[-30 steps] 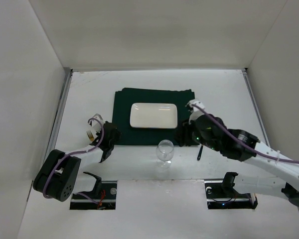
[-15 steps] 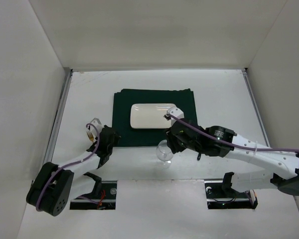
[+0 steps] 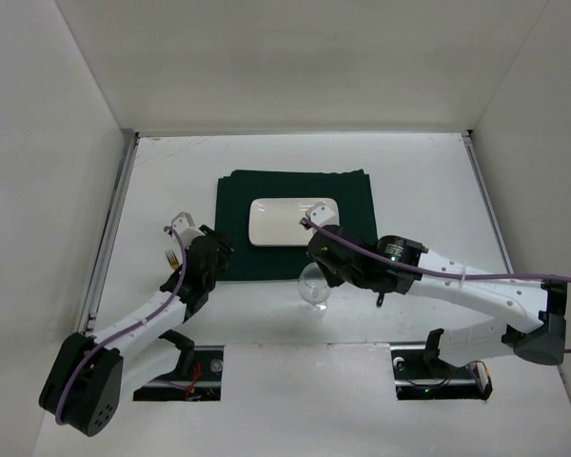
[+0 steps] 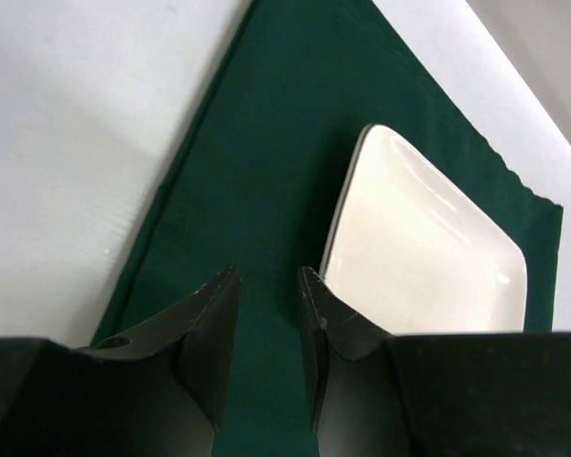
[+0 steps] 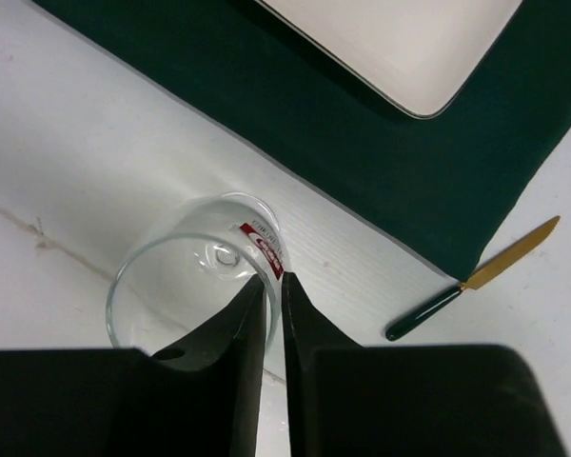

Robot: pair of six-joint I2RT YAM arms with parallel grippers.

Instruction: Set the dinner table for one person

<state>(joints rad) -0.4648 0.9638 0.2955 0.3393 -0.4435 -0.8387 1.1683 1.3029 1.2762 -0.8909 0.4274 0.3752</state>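
While the dinner table (image 3: 428,181) is taking up most of the top view, the green mat (image 3: 233,205) is lying mid-table, a bit twd the far edge. The white plate (image 3: 293,221) is sitting on it, so the eating spot is marked out. The gold fork (image 3: 174,255) is lying on bare table just off the mat's left edge, where a fork belongs. The L gripper (image 3: 214,255) is hovering beside it, by the mat's near-left corner. The glass (image 3: 314,293) is standing just off the mat's near edge, and the R gripper (image 3: 322,265) is reaching down onto it. The knife (image 3: 381,297) is lying off the mat's near-right corner, slanted, so prob. not lined up yet.

L wrist view: the fingers are standing a bit apart w/ nothing btw them, so this one is let go & carrying nothing. Mat & plate are showing just past them.

R wrist view: the fingers are squeezing almost together right at the glass rim, one inside & one outside, it looks like. So it is pinching the glass, prob. to lift it to a better spot by the plate. A thin rim like that could slip or tip.
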